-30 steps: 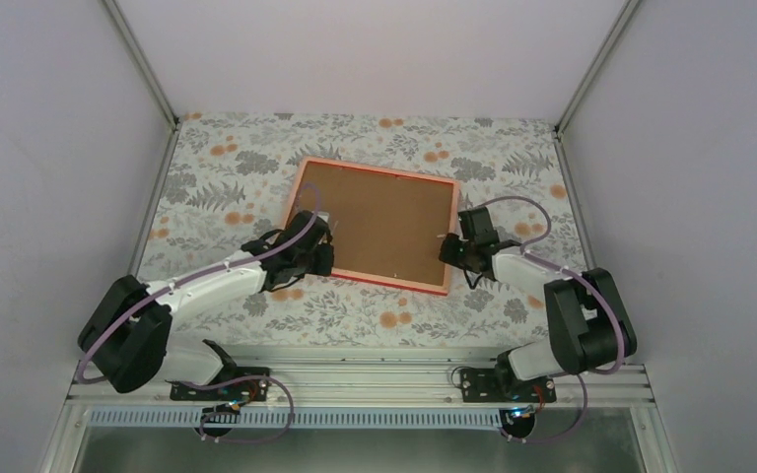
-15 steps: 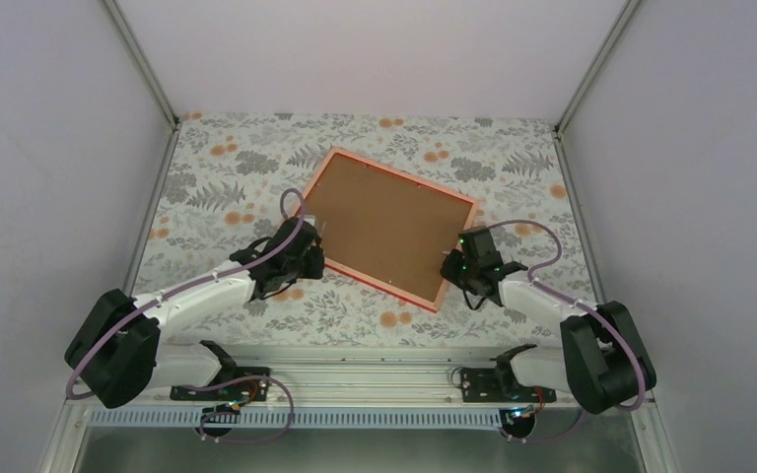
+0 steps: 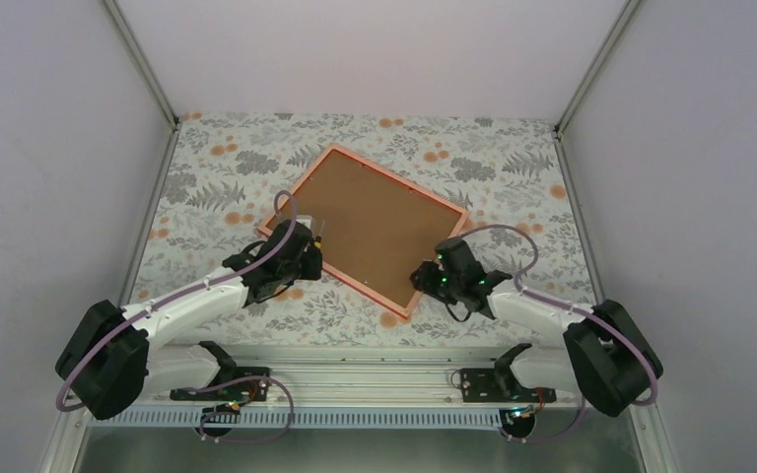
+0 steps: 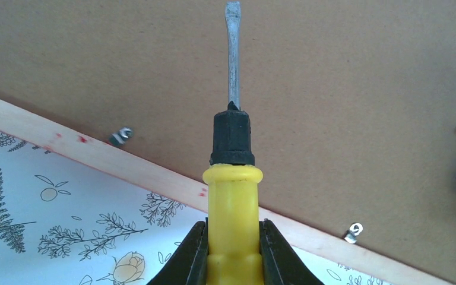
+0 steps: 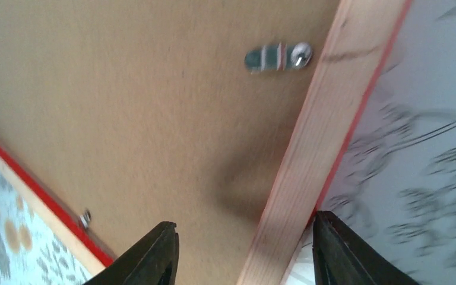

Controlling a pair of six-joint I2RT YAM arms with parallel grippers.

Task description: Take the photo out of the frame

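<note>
Snugly gripped, a yellow screwdriver (image 4: 231, 196) points across the matte-backed rectangular frame (image 4: 344, 89).

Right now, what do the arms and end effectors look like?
The left arm and right arm have white links, bulky black joints and looping purple cables. The left end effector and right end effector have black, tapered fingers.

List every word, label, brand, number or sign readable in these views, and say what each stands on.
None readable: the frame, brown back up, the yellow-handled screwdriver, the metal clips and the floral tablecloth show no lettering. The right wrist view is blurred.
</note>
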